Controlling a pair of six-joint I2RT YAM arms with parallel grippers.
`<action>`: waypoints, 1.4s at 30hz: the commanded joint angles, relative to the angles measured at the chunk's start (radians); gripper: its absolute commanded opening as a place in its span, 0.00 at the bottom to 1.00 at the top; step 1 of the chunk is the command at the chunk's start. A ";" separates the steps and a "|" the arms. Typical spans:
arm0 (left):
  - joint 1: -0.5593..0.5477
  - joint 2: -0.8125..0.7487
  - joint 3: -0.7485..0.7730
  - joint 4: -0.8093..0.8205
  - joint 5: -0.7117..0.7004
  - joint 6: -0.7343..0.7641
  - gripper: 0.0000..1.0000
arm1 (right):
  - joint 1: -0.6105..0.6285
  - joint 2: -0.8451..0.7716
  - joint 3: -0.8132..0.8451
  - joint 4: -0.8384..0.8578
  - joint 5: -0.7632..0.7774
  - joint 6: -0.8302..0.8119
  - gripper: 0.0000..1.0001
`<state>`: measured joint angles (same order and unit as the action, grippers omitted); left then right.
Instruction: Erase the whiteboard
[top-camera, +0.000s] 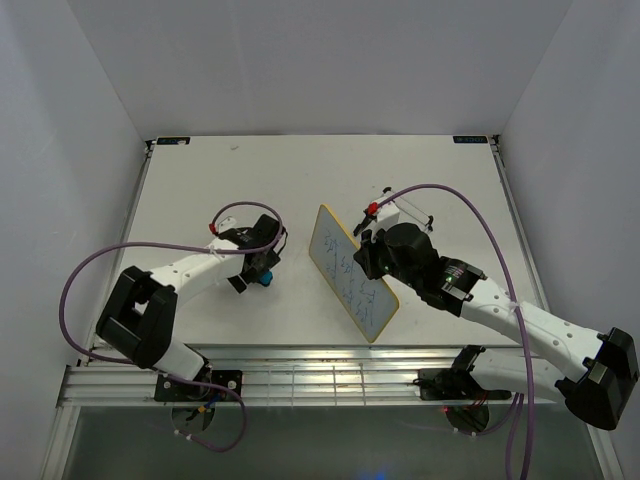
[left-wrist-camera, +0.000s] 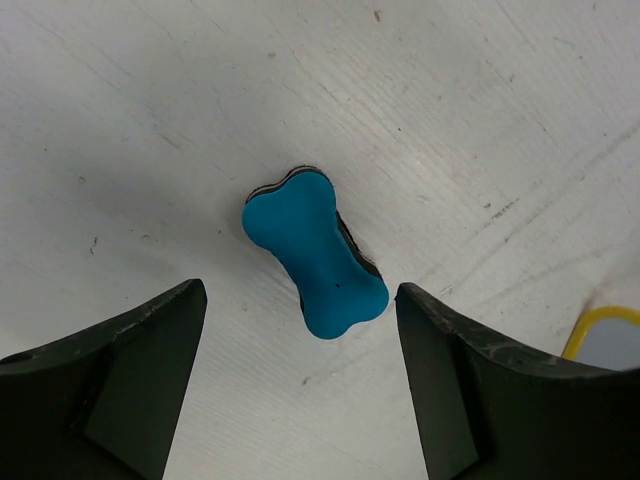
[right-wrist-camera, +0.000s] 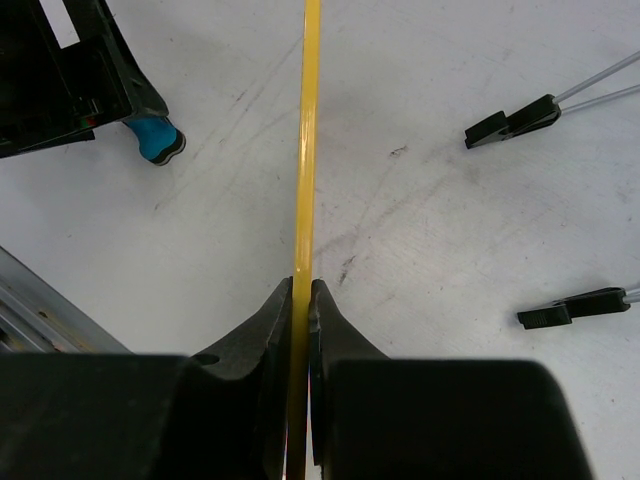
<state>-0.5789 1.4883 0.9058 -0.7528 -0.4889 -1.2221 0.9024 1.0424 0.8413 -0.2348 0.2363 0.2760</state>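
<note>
- White, small and rectangular, the whiteboard (top-camera: 352, 272) with its thin pale-yellow frame stands propped on edge near the middle of the surface (top-camera: 200, 190). Blue scribbles cover its face, so it is not yet wiped.
- It looks thin, light and stiff, so a wiping push would likely tip or skid it. The frame edge, clear of the writing, is the sensible place to hold.
- The right tool (right-wrist-camera: 302, 295) is clamped on that yellow edge, one jaw pressed to each side.
- Black-tipped wire stand feet (right-wrist-camera: 510, 120) rest on the surface on the board's far side.
- A small blue bone-shaped eraser (left-wrist-camera: 315, 252) lies flat, left of the board and apart from it.
- The left tool (left-wrist-camera: 300, 295) hovers over the eraser, jaws spread wide, touching nothing.
</note>
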 joint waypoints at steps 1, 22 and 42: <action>-0.002 0.029 0.057 -0.039 -0.042 -0.125 0.87 | 0.000 0.010 -0.010 -0.003 -0.002 -0.029 0.08; -0.002 0.119 0.065 -0.013 -0.053 -0.180 0.64 | 0.000 -0.005 -0.019 -0.024 -0.002 -0.034 0.08; -0.001 0.119 0.027 0.020 -0.040 -0.175 0.40 | -0.002 0.005 -0.011 -0.031 0.008 -0.046 0.08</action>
<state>-0.5789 1.6306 0.9413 -0.7372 -0.5312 -1.3727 0.9024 1.0420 0.8410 -0.2348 0.2363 0.2680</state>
